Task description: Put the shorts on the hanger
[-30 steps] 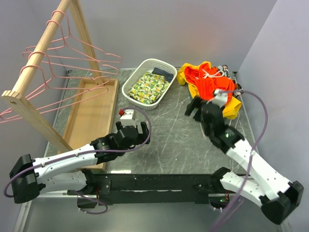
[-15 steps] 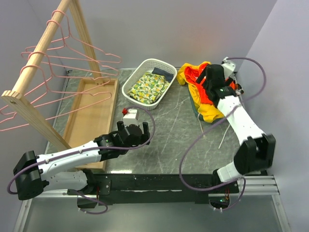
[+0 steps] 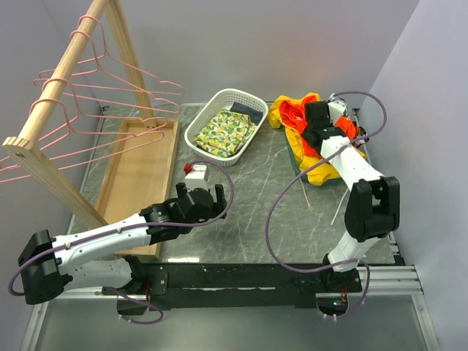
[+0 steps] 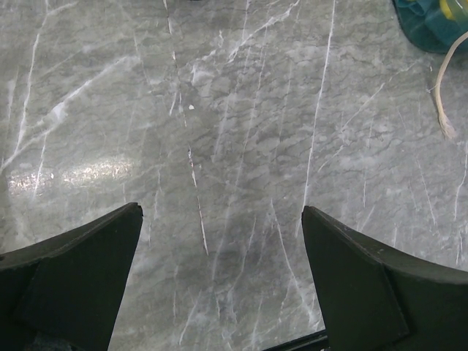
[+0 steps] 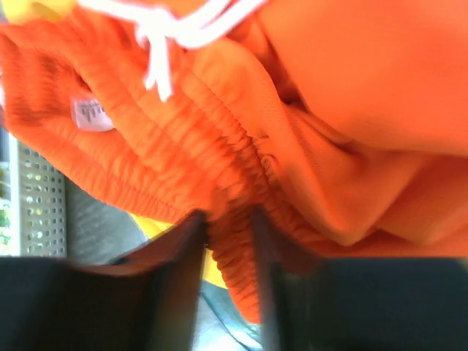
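Observation:
The orange-red shorts (image 3: 295,115) lie crumpled on a yellow garment (image 3: 322,170) at the table's back right. In the right wrist view their gathered waistband (image 5: 241,161) runs between the fingers of my right gripper (image 5: 228,219), which are closing on it; the white drawstring (image 5: 157,36) lies above. From above, the right gripper (image 3: 316,130) sits on the pile. Several pink wire hangers (image 3: 110,88) hang on the wooden rack at the left. My left gripper (image 3: 207,193) hovers open over bare marble (image 4: 221,212), far from both.
A white basket (image 3: 219,99) with lemon-print cloth stands at the back middle. A wooden tray (image 3: 139,175) lies under the rack. A loose cord (image 4: 442,95) and teal cloth (image 4: 431,22) lie right of the left gripper.
The right arm moved lower over the back-right pile, and its jaws went from wide open to closing on the waistband. The left arm barely moved.

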Robot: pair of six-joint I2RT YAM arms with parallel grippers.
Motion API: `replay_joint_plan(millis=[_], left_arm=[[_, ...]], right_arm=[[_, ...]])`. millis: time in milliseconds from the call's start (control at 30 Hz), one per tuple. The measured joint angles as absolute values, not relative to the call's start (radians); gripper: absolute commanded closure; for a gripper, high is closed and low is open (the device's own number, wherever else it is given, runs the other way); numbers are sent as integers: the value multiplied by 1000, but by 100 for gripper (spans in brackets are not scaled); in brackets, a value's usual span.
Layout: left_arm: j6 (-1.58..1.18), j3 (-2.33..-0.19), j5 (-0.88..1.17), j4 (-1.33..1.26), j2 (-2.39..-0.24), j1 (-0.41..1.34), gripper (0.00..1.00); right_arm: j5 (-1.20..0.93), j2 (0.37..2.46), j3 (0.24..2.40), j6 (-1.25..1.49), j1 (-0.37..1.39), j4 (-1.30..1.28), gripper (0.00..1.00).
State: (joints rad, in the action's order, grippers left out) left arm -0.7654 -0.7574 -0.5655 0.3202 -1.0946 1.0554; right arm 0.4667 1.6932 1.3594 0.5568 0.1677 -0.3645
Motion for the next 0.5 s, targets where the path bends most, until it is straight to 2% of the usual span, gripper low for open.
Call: replay_joint_plan(millis=[33, 67, 333, 500], left_arm=[[-764, -757, -566, 320, -1095, 1055, 4], [-762, -757, -566, 320, -1095, 1055, 4], [-747, -763, -566, 322, -1095, 1055, 4], [-744, -793, -566, 325, -1095, 1055, 4]], right_arm=[[469, 1679, 1357, 561, 165, -358, 93], [469, 1663, 1355, 562, 164, -356, 100], [469, 1594, 1370, 540, 158, -371, 100], [472, 1588, 1477, 516, 158, -410, 100]])
